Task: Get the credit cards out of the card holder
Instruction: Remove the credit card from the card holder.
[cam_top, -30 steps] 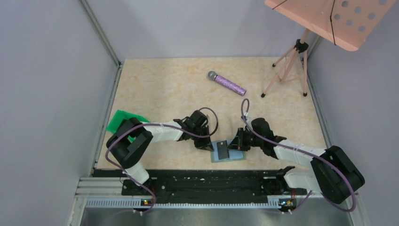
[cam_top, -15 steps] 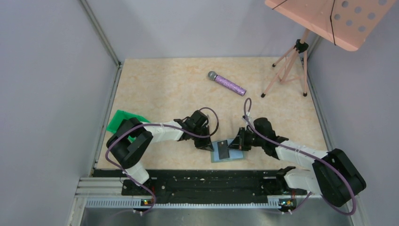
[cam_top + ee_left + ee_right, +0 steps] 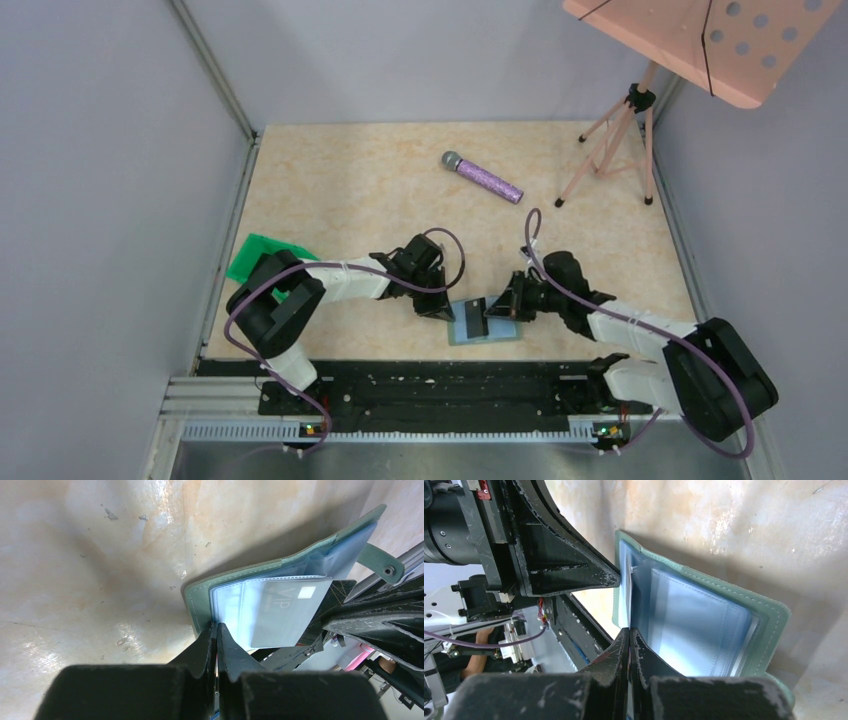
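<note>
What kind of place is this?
Probably a robot test cell: grey walls enclose a table, a left arm and right arm are bolted at its edge, and a microphone and music stand look like props.

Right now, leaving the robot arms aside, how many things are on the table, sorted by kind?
card holder: 1
dark card showing on it: 1
purple microphone: 1
green box: 1
pink music stand: 1
Total: 5

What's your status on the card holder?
Left gripper shut on card holder, held open; right gripper shut on a card. VIP card still sleeved. Microphone well clear.
</note>
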Action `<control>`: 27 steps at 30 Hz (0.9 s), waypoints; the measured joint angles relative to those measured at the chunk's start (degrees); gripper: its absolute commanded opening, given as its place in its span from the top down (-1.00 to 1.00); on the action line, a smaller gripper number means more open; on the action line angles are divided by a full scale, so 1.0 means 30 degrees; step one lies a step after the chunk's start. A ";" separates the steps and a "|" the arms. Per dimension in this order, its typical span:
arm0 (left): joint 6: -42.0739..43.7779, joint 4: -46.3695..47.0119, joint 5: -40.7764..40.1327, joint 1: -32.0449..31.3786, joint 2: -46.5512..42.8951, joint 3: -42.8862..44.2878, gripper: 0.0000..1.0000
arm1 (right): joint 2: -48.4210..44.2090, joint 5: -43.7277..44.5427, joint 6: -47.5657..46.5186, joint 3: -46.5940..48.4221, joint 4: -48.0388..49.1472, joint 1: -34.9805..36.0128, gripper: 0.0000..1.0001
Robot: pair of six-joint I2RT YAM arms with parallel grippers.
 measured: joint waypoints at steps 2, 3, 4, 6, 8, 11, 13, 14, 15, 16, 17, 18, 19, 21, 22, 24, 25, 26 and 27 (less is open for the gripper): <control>0.0000 -0.0007 -0.0007 0.0000 0.0000 0.0000 0.93 | -0.0211 0.0051 0.0087 -0.0022 -0.0138 0.0000 1.00; 0.0000 -0.0007 -0.0007 0.0000 0.0000 0.0000 0.93 | -0.0379 0.0124 0.0066 -0.0022 -0.0328 -0.0015 1.00; 0.0000 -0.0015 -0.0015 0.0000 0.0000 0.0007 0.93 | -0.0612 0.0277 0.0000 -0.0007 -0.0663 -0.0036 1.00; 0.0007 -0.0058 -0.0022 0.0000 0.0000 0.0036 0.93 | -0.1217 0.0874 -0.0277 0.0204 -0.2142 -0.0153 1.00; 0.0007 -0.0066 -0.0036 0.0000 0.0000 0.0036 0.93 | -0.2018 0.1661 -0.0612 0.0481 -0.3818 -0.0299 1.00; 0.0044 -0.0117 -0.0058 -0.0007 0.0000 0.0080 0.90 | -0.3424 0.2514 -0.0962 0.0816 -0.5712 -0.0437 1.00; 0.0102 -0.0204 -0.0102 -0.0022 0.0000 0.0146 0.85 | -0.4335 0.2892 -0.1195 0.1107 -0.6783 -0.0554 1.00; 0.0146 -0.0277 -0.0146 -0.0022 0.0000 0.0197 0.82 | -0.4510 0.2973 -0.1260 0.1180 -0.6987 -0.0605 1.00; 0.0226 -0.0364 -0.0175 -0.0022 0.0000 0.0270 0.78 | -0.4736 0.3096 -0.1333 0.1311 -0.7300 -0.0663 1.00; 0.0321 -0.0474 -0.0240 -0.0044 0.0000 0.0379 0.74 | -0.4881 0.3177 -0.1413 0.1435 -0.7577 -0.0743 1.00; 0.0444 -0.0525 -0.0284 -0.0044 0.0000 0.0481 0.68 | -0.4998 0.3271 -0.1479 0.1566 -0.7832 -0.0794 1.00; 0.0539 -0.0634 -0.0313 -0.0036 0.0000 0.0670 0.60 | -0.5064 0.3330 -0.1566 0.1690 -0.8072 -0.0860 1.00; 0.0641 -0.0707 -0.0306 -0.0036 0.0000 0.0852 0.50 | -0.5129 0.3446 -0.1647 0.1829 -0.8335 -0.0896 1.00; 0.0889 -0.0976 -0.0291 -0.0036 -0.0036 0.1370 0.18 | -0.5253 0.3745 -0.1843 0.2208 -0.8976 -0.0976 1.00; 0.0991 -0.1166 -0.0284 -0.0036 -0.0102 0.1734 0.08 | -0.5340 0.3934 -0.1960 0.2470 -0.9384 -0.0998 1.00; 0.1290 -0.1406 -0.0153 -0.0036 -0.0357 0.2375 -0.02 | -0.5574 0.4175 -0.2106 0.2856 -0.9843 -0.1020 1.00; 0.1450 -0.1523 -0.0044 -0.0036 -0.0590 0.2769 -0.03 | -0.5741 0.4211 -0.2171 0.3016 -1.0098 -0.1020 1.00; 0.1603 -0.1588 0.0036 -0.0036 -0.0801 0.3053 -0.04 | -0.5887 0.4226 -0.2266 0.3104 -1.0244 -0.1027 1.00; 0.1778 -0.1668 0.0102 -0.0036 -0.1042 0.3388 -0.04 | -0.6062 0.4211 -0.2361 0.3228 -1.0455 -0.1027 1.00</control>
